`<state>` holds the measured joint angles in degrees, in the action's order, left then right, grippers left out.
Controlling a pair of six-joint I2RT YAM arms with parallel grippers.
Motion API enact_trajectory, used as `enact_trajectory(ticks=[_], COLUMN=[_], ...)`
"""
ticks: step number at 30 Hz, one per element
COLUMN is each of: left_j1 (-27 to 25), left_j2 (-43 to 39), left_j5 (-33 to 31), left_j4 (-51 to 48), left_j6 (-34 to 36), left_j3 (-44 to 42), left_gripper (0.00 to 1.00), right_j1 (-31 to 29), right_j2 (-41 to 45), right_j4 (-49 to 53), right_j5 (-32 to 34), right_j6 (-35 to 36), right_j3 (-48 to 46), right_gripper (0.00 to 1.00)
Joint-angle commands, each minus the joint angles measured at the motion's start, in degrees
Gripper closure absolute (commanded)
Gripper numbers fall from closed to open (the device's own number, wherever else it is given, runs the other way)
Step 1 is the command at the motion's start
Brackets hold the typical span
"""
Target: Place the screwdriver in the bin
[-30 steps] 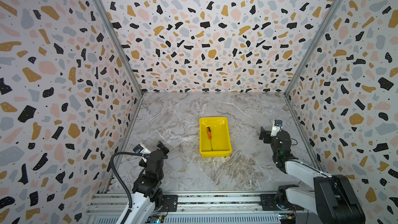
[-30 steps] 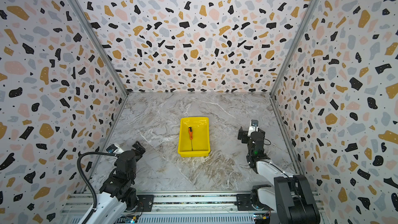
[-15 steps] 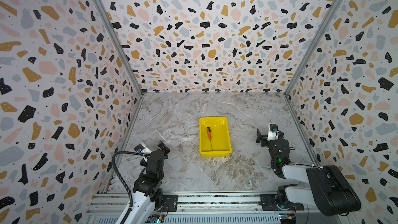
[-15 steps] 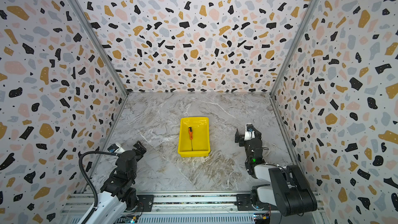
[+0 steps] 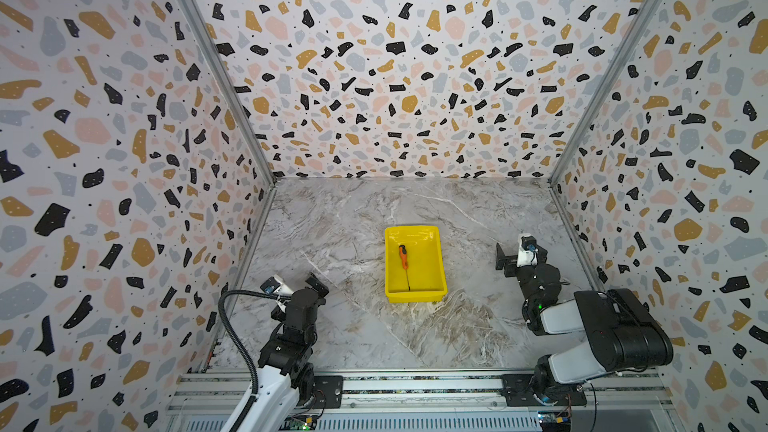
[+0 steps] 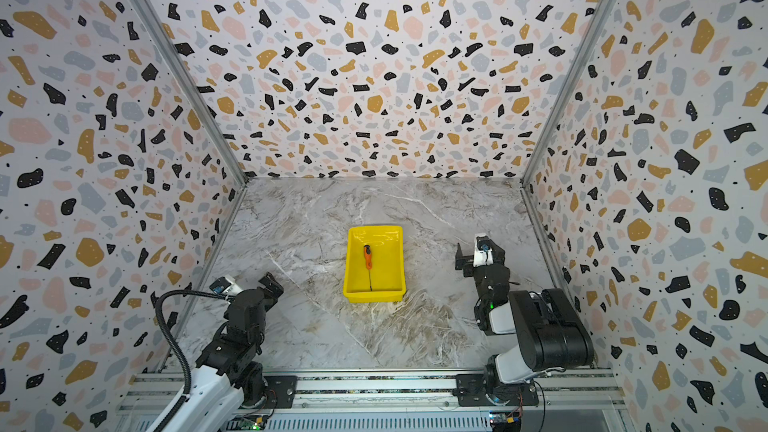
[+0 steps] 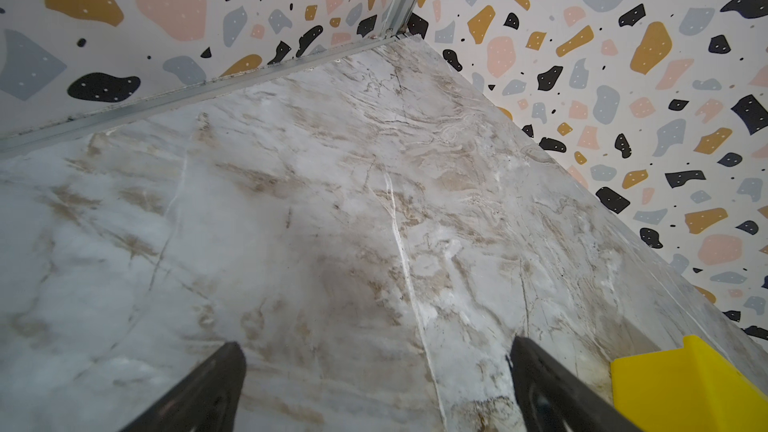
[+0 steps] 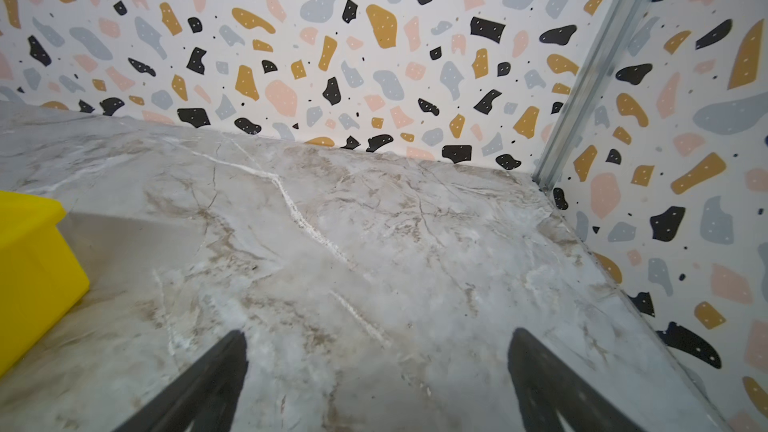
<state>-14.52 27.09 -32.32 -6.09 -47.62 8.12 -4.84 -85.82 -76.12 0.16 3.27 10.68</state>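
Screwdriver (image 5: 403, 257) flat inside bin (image 5: 430, 261): placing apparently done. Left gripper (image 7: 376, 347), right gripper (image 8: 376, 338) spread wide, empty. Next: parking only.

Bin (image 5: 426, 268) glossy yellow plastic; screwdriver (image 5: 402, 257) shaft seemingly metal; tabletop (image 5: 332, 222) smooth, marble-look.

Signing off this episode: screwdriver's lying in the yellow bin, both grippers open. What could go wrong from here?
1. The right gripper hangs open beside the bin; a swing inward while parking might shove it across the table.
2. The bin looks shallow and the screwdriver lies loose inside; a hard knock could perhaps bounce it out.
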Motion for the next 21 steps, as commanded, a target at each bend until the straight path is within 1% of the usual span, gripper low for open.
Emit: enact_trajectory(ticks=[1,3,5,7,8,9,11,12,14,15,16,18,21], left_j1=[0.04,0.06,0.02,0.02,0.03,0.02,0.02,0.02,0.08,0.03,0.07,0.03,0.07], left_j2=[2.20,4.74,8.44,12.84,15.27,17.27,21.27,22.91,26.16,27.24,28.31,29.80,31.38], left_j5=[-2.63,-3.75,-5.83,-9.13,-10.68,-10.58,-6.77,-6.83,-11.24,-12.12,-12.52,-13.12,-11.90], left_j4=[4.42,6.75,10.13,11.51,12.68,14.27,18.65,20.98,27.38,29.87,32.85,37.52,43.66], left_j6=[-0.68,-0.48,1.85,5.87,9.03,14.14,27.05,30.33,32.62,34.24,36.29,38.15,40.27], left_j3=[1.00,3.02,6.39,10.83,13.38,15.26,17.50,17.42,15.93,15.04,13.84,11.18,7.55], left_gripper=[0.00,0.00,0.00,0.00,0.00,0.00,0.00,0.00,0.00,0.00,0.00,0.00,0.00], right_j1=[0.14,0.16,-0.08,-0.14,-0.14,-0.19,-0.17,-0.17,-0.24,-0.17,-0.17,-0.18,-0.21], right_j2=[0.82,0.61,0.68,0.74,0.71,0.74,0.68,0.69,0.68,0.67,0.67,0.71,0.66], right_j4=[3.42,3.17,3.00,3.08,3.05,3.05,3.01,3.03,2.92,2.90,2.93,2.91,2.91], right_j5=[-2.27,-2.20,-1.62,-1.57,-1.57,-1.49,-1.48,-1.45,-1.48,-1.48,-1.47,-1.44,-1.48], right_j6=[-0.29,-0.27,-0.11,-0.16,-0.18,-0.19,-0.19,-0.14,-0.17,-0.15,-0.11,-0.16,-0.11], right_j3=[0.25,0.23,0.18,0.14,0.14,0.14,0.08,0.13,0.13,0.12,0.05,0.11,0.06], right_gripper=[0.01,0.01,0.01,0.01,0.01,0.01,0.01,0.01,0.01,0.01,0.01,0.01,0.01])
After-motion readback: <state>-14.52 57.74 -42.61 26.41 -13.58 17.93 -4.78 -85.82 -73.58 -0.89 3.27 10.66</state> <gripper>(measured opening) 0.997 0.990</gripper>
